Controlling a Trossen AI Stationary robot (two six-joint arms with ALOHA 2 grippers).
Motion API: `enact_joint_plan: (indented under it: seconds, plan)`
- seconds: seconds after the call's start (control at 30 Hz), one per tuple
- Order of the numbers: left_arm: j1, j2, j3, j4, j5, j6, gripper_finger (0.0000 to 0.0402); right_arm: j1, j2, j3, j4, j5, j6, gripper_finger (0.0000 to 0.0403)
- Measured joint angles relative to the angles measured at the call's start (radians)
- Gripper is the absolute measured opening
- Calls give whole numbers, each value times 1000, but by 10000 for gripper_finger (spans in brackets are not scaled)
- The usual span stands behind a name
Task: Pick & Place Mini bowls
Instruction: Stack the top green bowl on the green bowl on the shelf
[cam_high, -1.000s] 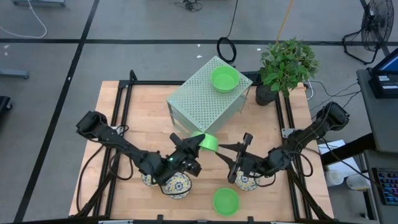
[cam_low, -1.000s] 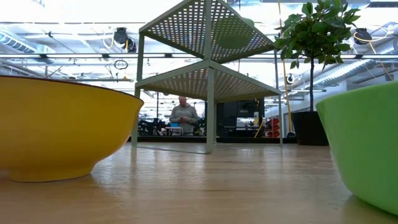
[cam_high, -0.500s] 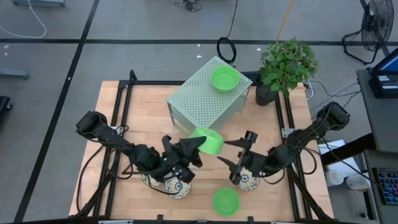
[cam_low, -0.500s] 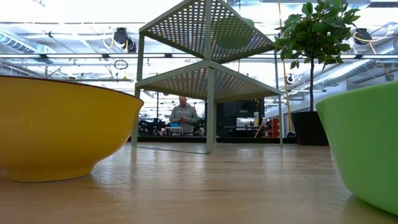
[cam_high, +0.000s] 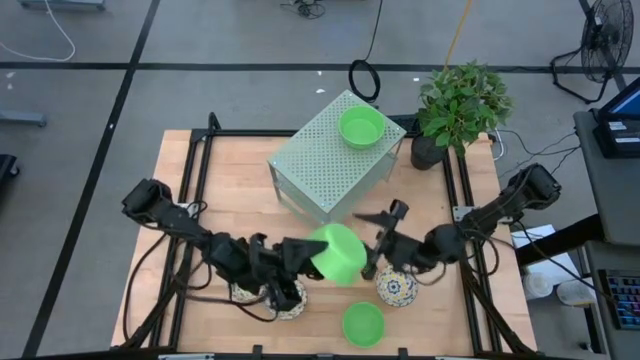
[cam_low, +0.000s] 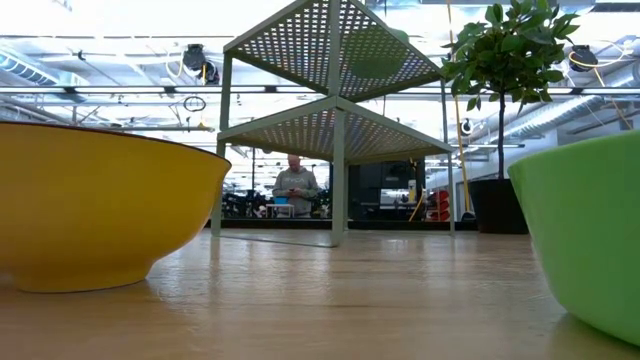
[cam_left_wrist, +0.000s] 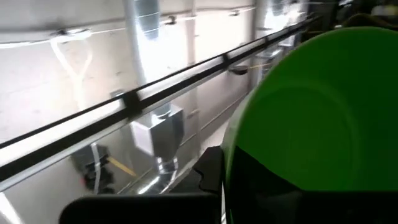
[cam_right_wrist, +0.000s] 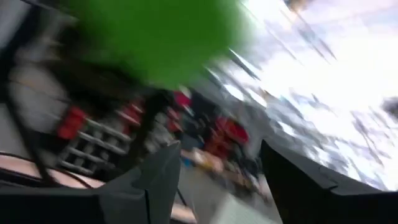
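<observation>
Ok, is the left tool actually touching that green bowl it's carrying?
Touching. In the high view the left tool is shut on the rim of the tilted green bowl, lifted clear of the table.

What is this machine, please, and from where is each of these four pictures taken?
It is a robot with two dark arms at a wooden table. One picture looks straight down, one looks level across the tabletop, and two come from cameras on the wrists. The left gripper, jaws shut, holds a green bowl tilted above the table. The right gripper, jaws open, is just beside it. On the table stand a pale-green perforated box carrying another green bowl, a potted plant, a third green bowl and a patterned bowl; more patterned bowls are partly hidden under the left arm.
</observation>
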Motion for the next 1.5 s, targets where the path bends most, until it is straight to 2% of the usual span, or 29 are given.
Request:
enact_joint_plan:
  seconds: [0.23,0.43,0.63,0.7,0.93,0.97,1.03,1.17,1.23,1.33,1.4,1.5]
  plan:
    - [6,0,0,46,182,-119,29,-35,4,0,6,-278,-190,210]
    - [19,0,0,28,246,-249,7,-52,5,0,91,-436,-233,210]
    - [49,0,-1,-2,265,-364,26,-50,4,0,123,-539,-211,210]
    - [63,0,-1,-6,276,-403,29,-51,8,0,128,-541,-210,210]
    - [111,-1,-1,-18,316,-509,7,-52,11,0,182,-568,-186,210]
    - [112,-2,-1,-13,284,-512,9,-51,11,0,182,-542,-175,210]
    - [99,-3,-1,16,142,-530,16,-30,10,0,181,-419,-178,210]
    - [59,-8,20,122,-304,-643,9,8,8,1,180,-130,-220,210]
    - [52,-17,40,116,-467,-686,6,20,5,1,175,-34,-217,210]
    - [53,-19,83,15,-693,-707,14,42,-4,10,121,51,-213,210]
    - [66,-19,107,-99,-844,-783,18,55,-4,45,14,104,-198,210]
    - [79,-18,127,-253,-917,-893,12,72,-4,127,-281,197,-167,210]
